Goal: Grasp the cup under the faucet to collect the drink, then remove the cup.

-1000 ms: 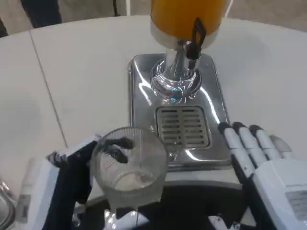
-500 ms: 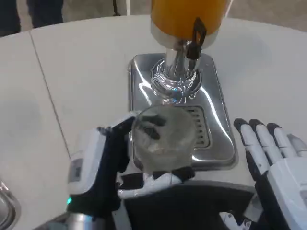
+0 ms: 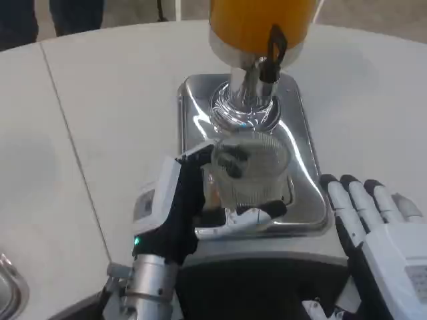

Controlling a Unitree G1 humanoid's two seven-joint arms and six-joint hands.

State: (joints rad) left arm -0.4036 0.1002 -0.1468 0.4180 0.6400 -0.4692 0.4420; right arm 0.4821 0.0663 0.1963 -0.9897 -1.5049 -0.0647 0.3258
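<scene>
Surface: white table (image 3: 100, 100); floor along the frame's top edge.
Dispenser: steel tray (image 3: 303, 157) at centre; orange tank (image 3: 257, 20) and faucet (image 3: 272, 53) above.
Cup: cup (image 3: 250, 170) upright, axis vertical, mouth up, over the tray.
Left hand: left hand (image 3: 193, 207) grasps the cup.
Right hand: right hand (image 3: 380, 230), lower right, released, fingers spread.

The left hand (image 3: 183, 210) holds a clear cup (image 3: 250, 170) over the dispenser's steel tray (image 3: 193, 110); the right hand (image 3: 377, 230) hangs open above the white bench (image 3: 100, 107).
</scene>
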